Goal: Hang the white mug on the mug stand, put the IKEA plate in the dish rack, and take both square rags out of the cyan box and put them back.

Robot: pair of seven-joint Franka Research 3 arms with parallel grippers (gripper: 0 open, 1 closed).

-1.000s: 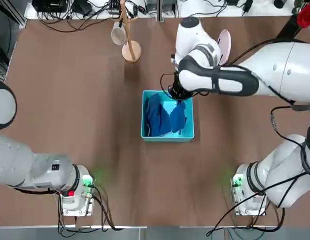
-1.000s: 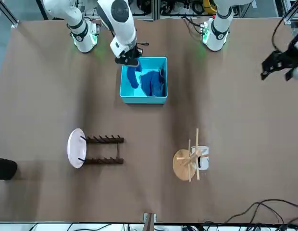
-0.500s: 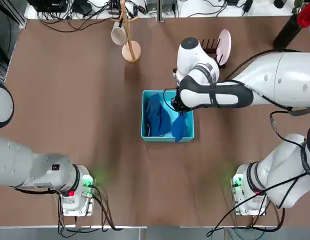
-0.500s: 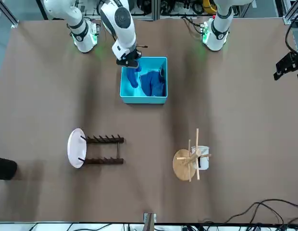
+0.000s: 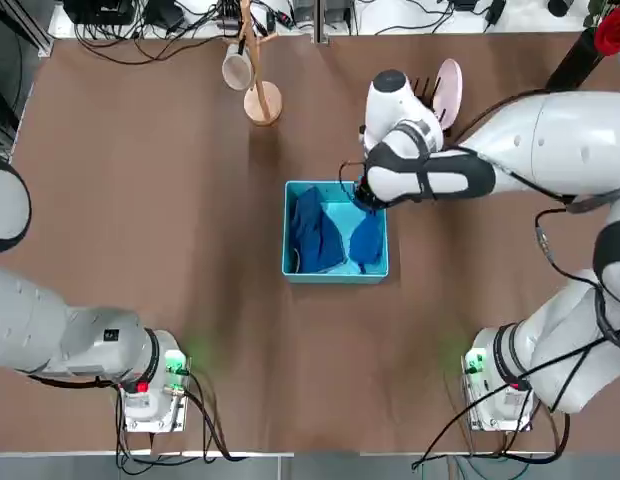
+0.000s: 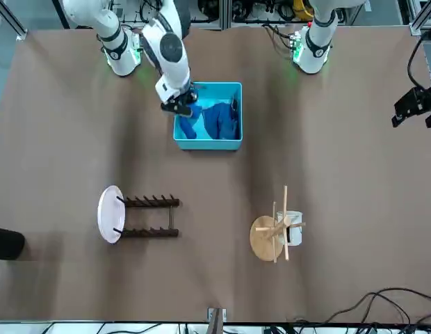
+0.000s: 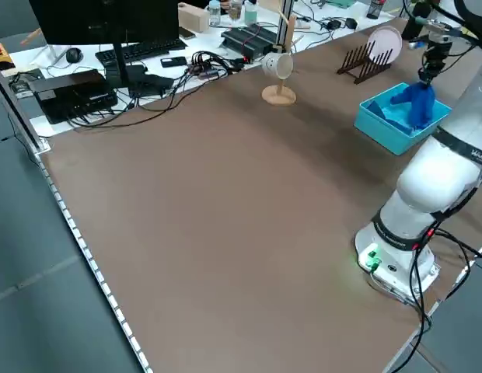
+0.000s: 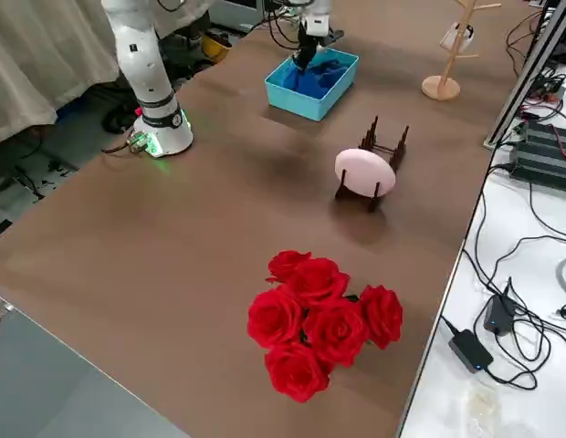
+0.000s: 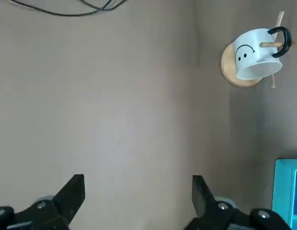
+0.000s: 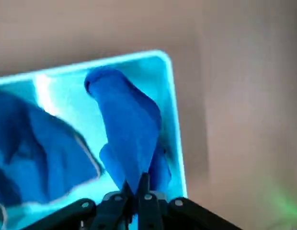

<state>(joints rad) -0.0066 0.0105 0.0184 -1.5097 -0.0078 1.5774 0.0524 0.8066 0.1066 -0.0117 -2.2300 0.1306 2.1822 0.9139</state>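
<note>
The cyan box [image 5: 335, 274] sits mid-table with one dark-blue square rag [image 5: 312, 230] lying in its left half. My right gripper [image 5: 366, 197] hovers over the box's right side, shut on the top of the other rag [image 10: 129, 129], which hangs down into the box. The white mug [image 5: 236, 68] hangs on the mug stand [image 5: 260, 98]. The IKEA plate [image 6: 110, 213] stands on edge in the dish rack [image 6: 149, 217]. My left gripper [image 9: 137, 196] is open and holds nothing, raised far out at my left of the table [image 6: 413, 108].
A bunch of red roses [image 8: 324, 319] stands at the far right corner. Cables and electronics [image 5: 170, 25] line the far edge behind the mug stand. Both arm bases [image 5: 150, 385] stand at the near edge.
My right gripper has lowered the hanging rag into the box's right half, shifting a little to my right. The left gripper has shifted slightly.
</note>
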